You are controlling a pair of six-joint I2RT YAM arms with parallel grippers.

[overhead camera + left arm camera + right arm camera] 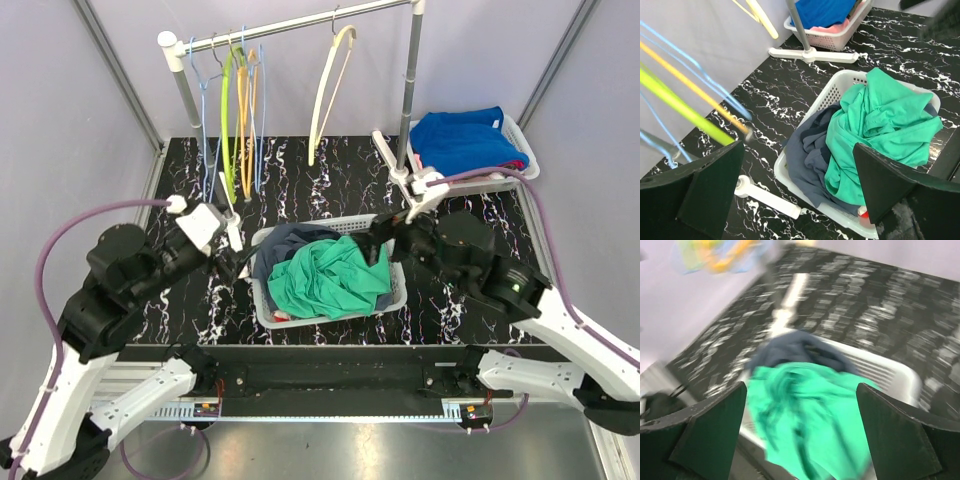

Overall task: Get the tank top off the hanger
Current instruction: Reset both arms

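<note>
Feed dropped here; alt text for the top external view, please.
A green garment lies crumpled on a grey one in the white basket at table centre; the left fingers and right fingers flank it, open and empty. Behind, bare hangers hang on the rack, and a second basket at back right holds blue clothes.

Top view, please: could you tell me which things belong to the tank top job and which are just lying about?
Job: green garment, likely the tank top; white basket holding it; bare cream hanger; left gripper and right gripper, both open.
Lying about: dark grey garment; far basket with blue clothing; coloured hangers.
</note>
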